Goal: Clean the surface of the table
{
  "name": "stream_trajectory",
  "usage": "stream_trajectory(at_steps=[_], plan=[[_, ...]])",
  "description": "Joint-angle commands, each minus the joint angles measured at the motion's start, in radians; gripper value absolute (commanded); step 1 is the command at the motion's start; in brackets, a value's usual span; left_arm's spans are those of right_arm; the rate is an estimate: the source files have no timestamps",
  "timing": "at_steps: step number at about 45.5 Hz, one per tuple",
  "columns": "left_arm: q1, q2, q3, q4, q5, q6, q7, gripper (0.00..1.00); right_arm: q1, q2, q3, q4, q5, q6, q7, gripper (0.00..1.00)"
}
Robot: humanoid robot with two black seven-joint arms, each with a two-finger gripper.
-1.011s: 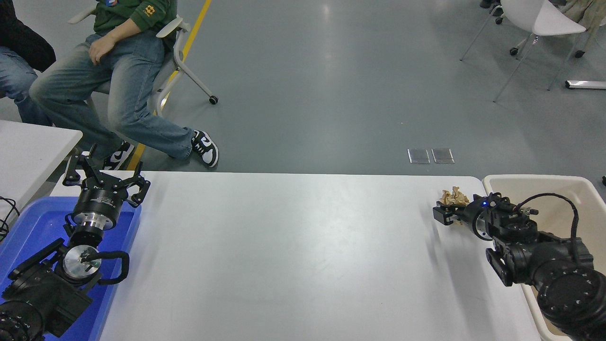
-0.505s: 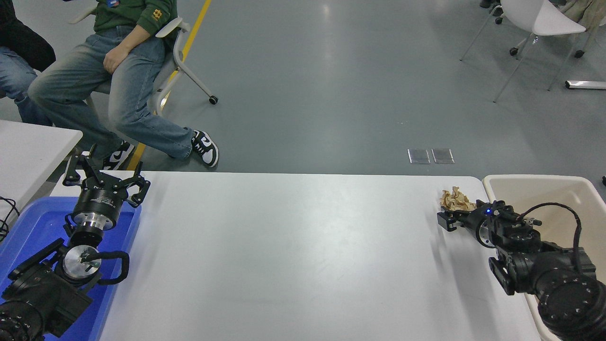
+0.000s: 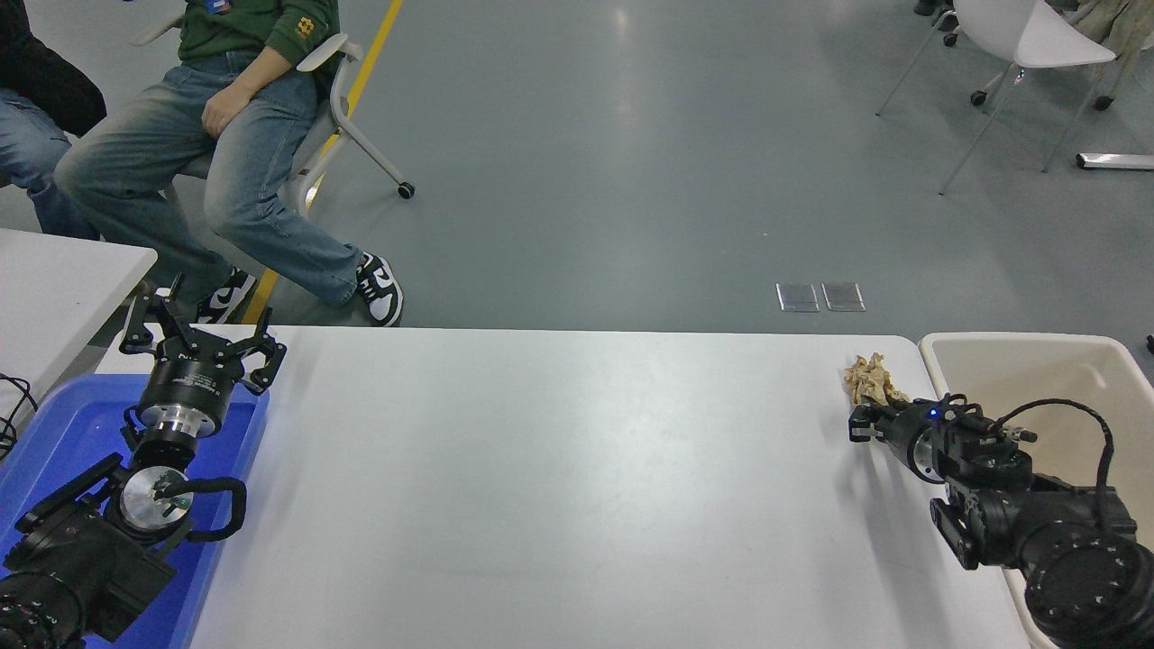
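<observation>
Since 1 s ago the right gripper [image 3: 863, 424] has pulled back toward the robot & a bit right; open then, it has been closing at the crumpled brown paper [image 3: 871, 379], which is still at its tips, near the far right corner. Seated person [image 3: 234, 135] also drew a foot back. L to R now: left gripper [image 3: 200, 347] parked over blue tray [image 3: 54, 433], fingers spread wide. Table surface [image 3: 559, 487] fills the middle, white-grey. Right gripper's tips sit close to the paper, can't tell if touching or how far apart they are. Beige bin [image 3: 1037, 361] stands just beside the table's right edge
</observation>
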Motion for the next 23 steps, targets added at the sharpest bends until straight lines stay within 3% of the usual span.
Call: stream_trajectory(at_steps=[1, 23], plan=[[0.000, 0.000, 0.000, 0.000, 0.000, 0.000, 0.000, 1.00, 0.006, -0.004, 0.008, -0.001, 0.031, 0.033, 0.004, 0.00], [0.000, 0.000, 0.000, 0.000, 0.000, 0.000, 0.000, 1.00, 0.106, -0.033, 0.080, -0.004, 0.416, 0.383, 0.155, 0.00]])
